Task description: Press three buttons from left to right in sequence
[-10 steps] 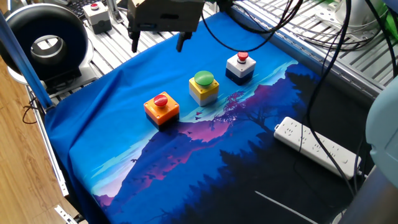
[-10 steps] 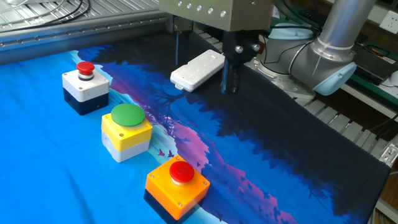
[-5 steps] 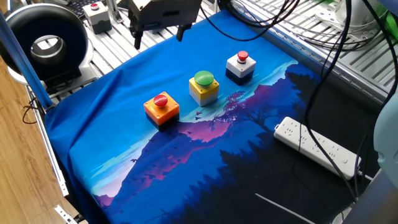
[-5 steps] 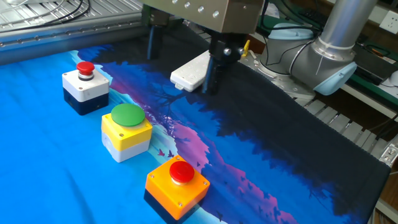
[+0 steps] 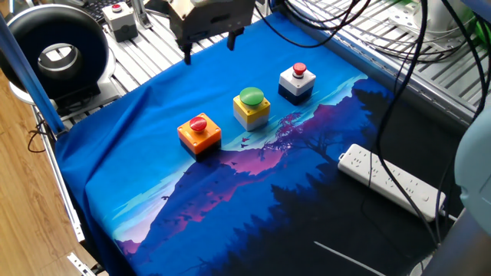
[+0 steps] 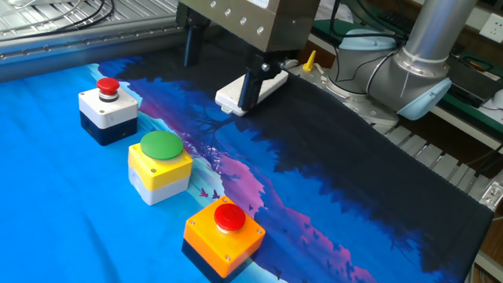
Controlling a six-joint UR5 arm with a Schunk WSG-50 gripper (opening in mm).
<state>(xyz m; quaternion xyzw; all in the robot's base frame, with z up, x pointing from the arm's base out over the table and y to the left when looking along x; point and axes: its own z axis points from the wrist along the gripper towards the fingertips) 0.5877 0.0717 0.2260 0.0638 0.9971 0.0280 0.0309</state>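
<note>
Compared with the earlier pictures, the three boxes lie unchanged, while the gripper (image 6: 218,77) has shifted sideways along the far edge of the counter (image 6: 47,204).

Nearest in the other fixed view is the orange cube button box with flat red cap (image 6: 224,236). Behind it stands the yellow cube box with big glossy green dome (image 6: 160,166), then the white-and-navy box with small red cap (image 6: 108,108).

The jaws are spread wide, with clear gap between two dark straight fingers (image 6: 252,89); they hold nothing and hang above the blue printed cloth (image 6: 377,196), in front of the white plastic power strip (image 6: 267,82).
</note>
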